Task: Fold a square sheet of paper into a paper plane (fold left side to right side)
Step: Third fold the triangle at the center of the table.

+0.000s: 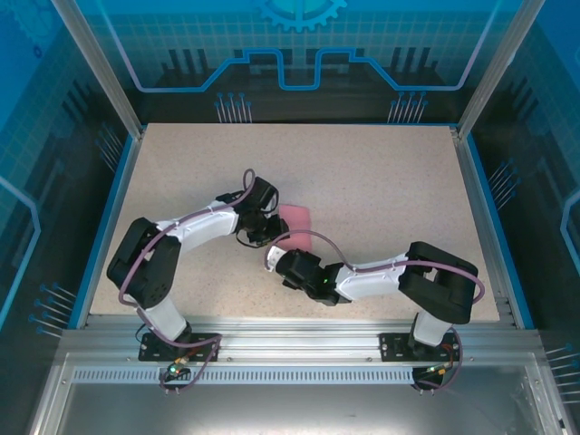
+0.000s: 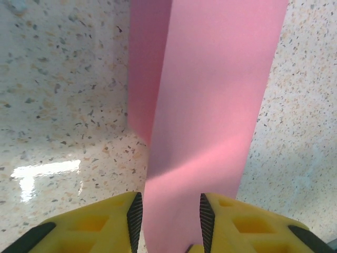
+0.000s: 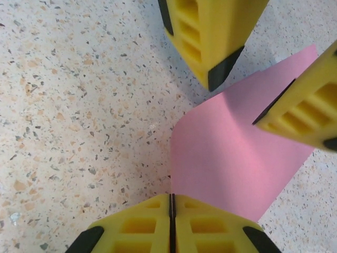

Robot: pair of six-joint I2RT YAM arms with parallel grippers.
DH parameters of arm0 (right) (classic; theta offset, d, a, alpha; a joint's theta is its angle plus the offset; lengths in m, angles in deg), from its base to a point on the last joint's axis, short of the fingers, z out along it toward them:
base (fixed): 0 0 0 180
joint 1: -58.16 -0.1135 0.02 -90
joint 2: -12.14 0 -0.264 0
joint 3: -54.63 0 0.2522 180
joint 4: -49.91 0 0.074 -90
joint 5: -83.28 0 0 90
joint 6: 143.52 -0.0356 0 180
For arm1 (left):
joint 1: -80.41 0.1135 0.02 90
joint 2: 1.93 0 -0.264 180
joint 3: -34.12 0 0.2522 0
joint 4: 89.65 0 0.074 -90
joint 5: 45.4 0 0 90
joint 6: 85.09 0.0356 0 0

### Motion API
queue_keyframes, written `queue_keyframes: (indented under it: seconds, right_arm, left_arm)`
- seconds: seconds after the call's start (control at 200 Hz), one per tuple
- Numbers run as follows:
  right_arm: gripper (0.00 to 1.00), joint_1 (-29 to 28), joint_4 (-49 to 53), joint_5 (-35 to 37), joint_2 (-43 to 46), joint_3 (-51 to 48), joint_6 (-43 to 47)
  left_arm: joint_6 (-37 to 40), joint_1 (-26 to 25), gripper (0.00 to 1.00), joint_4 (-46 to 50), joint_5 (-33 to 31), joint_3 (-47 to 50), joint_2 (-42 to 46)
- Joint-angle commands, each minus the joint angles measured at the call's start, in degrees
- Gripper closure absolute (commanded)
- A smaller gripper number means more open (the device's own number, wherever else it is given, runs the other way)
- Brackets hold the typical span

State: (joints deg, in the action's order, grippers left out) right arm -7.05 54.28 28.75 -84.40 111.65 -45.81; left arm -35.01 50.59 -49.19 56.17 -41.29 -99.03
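Pink sheet (image 2: 210,105) curled within left hand (image 2: 169,219), right hand (image 3: 172,211) closed

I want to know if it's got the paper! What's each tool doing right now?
Left tool: open, pink paper in the gap; grip cannot be told.
Right tool: closed, pinching the paper's edge.

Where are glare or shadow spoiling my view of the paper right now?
Left wrist: glare patch on the table left of the paper, soft shadow across the sheet low down. Right wrist: sharp, paper shaded toward its lower half. Top external: even light, paper small.
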Motion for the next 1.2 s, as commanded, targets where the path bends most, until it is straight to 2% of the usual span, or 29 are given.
queue_keyframes:
  seconds: [0.0,0.19,0.39,0.62,0.9,1.196]
  right_arm:
    - [0.94,1.63,1.91,-2.90,2.09,-1.42,-2.49]
    - [0.93,2.46,2.23,-4.13,2.40,-1.78,-3.70]
    - [0.91,2.76,1.84,-4.00,2.17,-1.86,-4.32]
    - [0.89,3.15,1.70,-4.67,1.96,-1.87,-4.98]
    - [0.82,4.06,2.70,-6.48,2.53,-1.41,-6.01]
    - [0.74,4.54,3.32,-6.68,2.84,-0.05,-5.97]
  left_arm:
    - [4.09,2.43,0.55,5.11,-1.33,-1.41,4.81]
    - [5.74,2.90,0.61,4.53,1.67,-6.96,2.00]
    - [7.03,2.45,0.68,3.64,6.42,-16.14,-8.16]
    - [7.67,1.74,0.72,4.38,8.02,-24.00,-17.86]
    - [8.54,0.91,0.74,5.66,7.22,-27.47,-26.00]
    - [8.51,-0.38,0.75,5.89,5.92,-26.60,-27.28]
